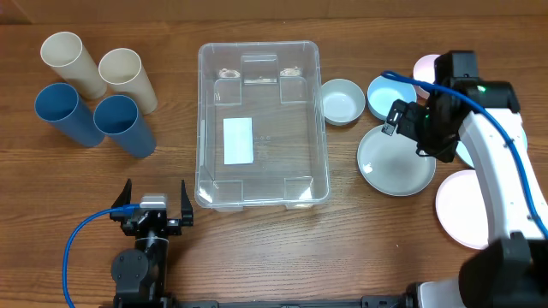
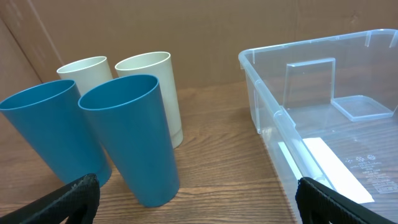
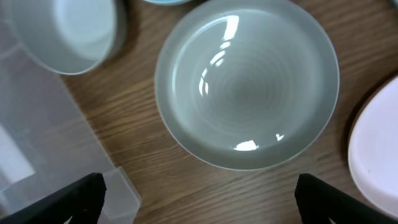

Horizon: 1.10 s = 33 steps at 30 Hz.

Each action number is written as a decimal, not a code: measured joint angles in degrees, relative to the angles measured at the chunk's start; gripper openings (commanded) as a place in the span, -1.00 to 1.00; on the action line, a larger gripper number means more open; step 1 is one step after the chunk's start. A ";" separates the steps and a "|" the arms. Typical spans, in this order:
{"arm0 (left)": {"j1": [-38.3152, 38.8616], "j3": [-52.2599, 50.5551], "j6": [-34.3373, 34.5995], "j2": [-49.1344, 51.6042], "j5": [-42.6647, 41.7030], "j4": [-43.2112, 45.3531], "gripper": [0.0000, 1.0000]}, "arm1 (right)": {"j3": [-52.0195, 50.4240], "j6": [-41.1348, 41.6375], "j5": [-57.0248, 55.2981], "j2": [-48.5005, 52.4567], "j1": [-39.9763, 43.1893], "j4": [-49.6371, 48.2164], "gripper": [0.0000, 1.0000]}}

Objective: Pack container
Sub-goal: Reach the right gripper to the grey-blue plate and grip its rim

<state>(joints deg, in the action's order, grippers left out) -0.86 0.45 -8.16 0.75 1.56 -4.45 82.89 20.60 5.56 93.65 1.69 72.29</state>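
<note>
The clear container (image 1: 287,145) stands mid-table with nothing in it, a white label on its bottom. Left of it are two cream cups (image 1: 128,77) and two blue cups (image 1: 124,124). To its right lie a pale small bowl (image 1: 342,101), a blue bowl (image 1: 390,96) and a grey plate (image 1: 396,161). My right gripper (image 1: 411,133) hovers open over the grey plate (image 3: 249,81), nothing between its fingers (image 3: 81,196). My left gripper (image 1: 154,198) stands open near the front edge, facing the blue cups (image 2: 130,137) and the container's wall (image 2: 273,112).
A pink plate (image 1: 462,208) lies at the right edge, under my right arm. A pink bowl (image 1: 425,67) is partly hidden behind that arm. The container's near corner (image 3: 50,155) and the small bowl (image 3: 68,31) show in the right wrist view.
</note>
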 measured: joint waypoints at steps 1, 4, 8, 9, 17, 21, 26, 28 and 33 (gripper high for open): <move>0.00 0.00 0.00 0.00 0.00 0.00 1.00 | -0.02 0.61 -0.26 1.22 0.09 0.37 0.99; 0.02 0.00 0.02 0.00 0.00 0.00 1.00 | -1.33 3.63 -2.82 2.93 0.11 0.57 1.00; 0.00 0.00 0.00 0.00 0.00 0.00 1.00 | -2.95 6.12 -7.72 4.07 0.90 -2.99 1.00; 0.00 0.00 0.00 0.00 0.02 0.00 1.00 | -3.04 4.94 -8.28 4.26 1.20 -4.96 1.00; 0.00 0.00 0.00 0.00 0.00 -0.02 1.00 | -3.48 -8.63 -14.60 4.46 3.48 -16.48 0.99; 0.00 0.00 0.00 0.00 0.00 0.00 1.00 | -5.62 -9.25 -16.96 4.46 8.02 -18.84 1.00; 0.00 0.00 0.00 0.00 0.00 0.02 1.00 | -12.66 -13.22 -11.30 4.46 11.43 -24.11 1.00; 0.00 0.00 0.00 0.00 0.00 0.00 1.00 | -15.85 -14.38 -9.29 4.46 11.45 -25.42 0.93; 0.00 0.00 0.00 0.00 0.00 0.00 1.00 | -20.98 -14.69 -4.79 4.48 11.43 -29.57 0.75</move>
<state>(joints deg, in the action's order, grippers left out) -0.86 0.45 -8.16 0.75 1.56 -4.45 61.91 5.91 0.78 98.13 13.13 42.72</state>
